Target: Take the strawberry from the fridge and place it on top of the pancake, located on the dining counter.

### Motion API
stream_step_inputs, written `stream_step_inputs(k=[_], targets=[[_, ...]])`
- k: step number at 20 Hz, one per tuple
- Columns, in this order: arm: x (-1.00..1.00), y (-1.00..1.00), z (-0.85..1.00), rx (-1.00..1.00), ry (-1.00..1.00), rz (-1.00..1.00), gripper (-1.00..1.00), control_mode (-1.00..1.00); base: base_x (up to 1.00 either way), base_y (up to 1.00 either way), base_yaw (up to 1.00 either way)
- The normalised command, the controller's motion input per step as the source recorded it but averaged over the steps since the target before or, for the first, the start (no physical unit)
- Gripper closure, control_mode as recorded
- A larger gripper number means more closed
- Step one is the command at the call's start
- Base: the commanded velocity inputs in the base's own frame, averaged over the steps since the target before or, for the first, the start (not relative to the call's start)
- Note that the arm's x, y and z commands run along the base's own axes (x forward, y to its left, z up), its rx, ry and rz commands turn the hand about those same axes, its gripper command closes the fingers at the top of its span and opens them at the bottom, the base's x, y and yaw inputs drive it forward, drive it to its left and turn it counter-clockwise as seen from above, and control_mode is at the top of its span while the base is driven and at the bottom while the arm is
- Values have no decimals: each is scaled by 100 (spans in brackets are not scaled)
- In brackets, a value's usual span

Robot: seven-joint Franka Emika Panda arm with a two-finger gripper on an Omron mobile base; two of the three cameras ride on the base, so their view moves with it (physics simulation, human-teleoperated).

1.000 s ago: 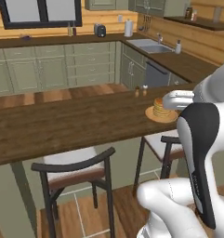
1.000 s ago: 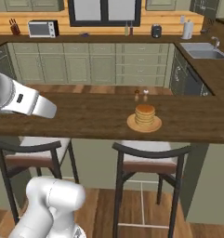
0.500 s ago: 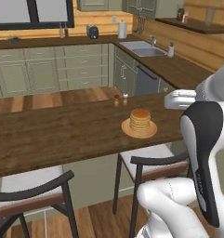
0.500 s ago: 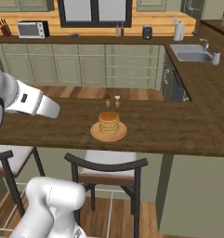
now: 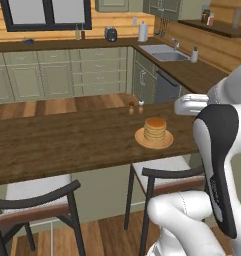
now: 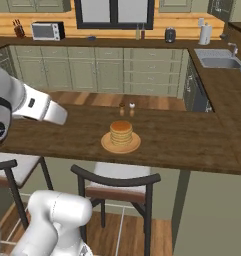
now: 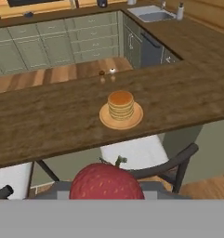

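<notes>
From the left base view, we see the pancake [image 5: 155,129] stacked on its orange plate [image 5: 142,141] near the right end of the dining desk [image 5: 52,142], with two small shakers [image 5: 136,107] just beyond it on the far side. A stool [image 5: 164,176] stands right below the plate; our arm could catch its backrest if we reach in low.

From the right base view, the pancake [image 6: 121,133] sits mid-desk, just in from the desk's near edge, so we judge the reach to be short.

In the hand view, the strawberry [image 7: 107,181] is grasped in our pincer [image 7: 107,189], low in the near foreground, with the pancake [image 7: 120,104] ahead and below. Being round, the fruit may roll off the stack if we let it go high or off-centre.
</notes>
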Motion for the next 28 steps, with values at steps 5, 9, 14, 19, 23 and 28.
stream_step_inputs(k=[5,9,14,19,23,28], targets=[[100,-11,-35,8,40,10,100,-100,0,0,0],[100,-8,-71,0,47,1,100,-100,0,0,0],[93,-30,-55,2,27,0,100,-100,0,0,0],[79,-46,-41,0,10,0,100,-100,0,0,0],[73,-33,-31,0,14,0,100,-100,0,0,0],[68,-13,-24,0,10,0,100,-100,0,0,0]])
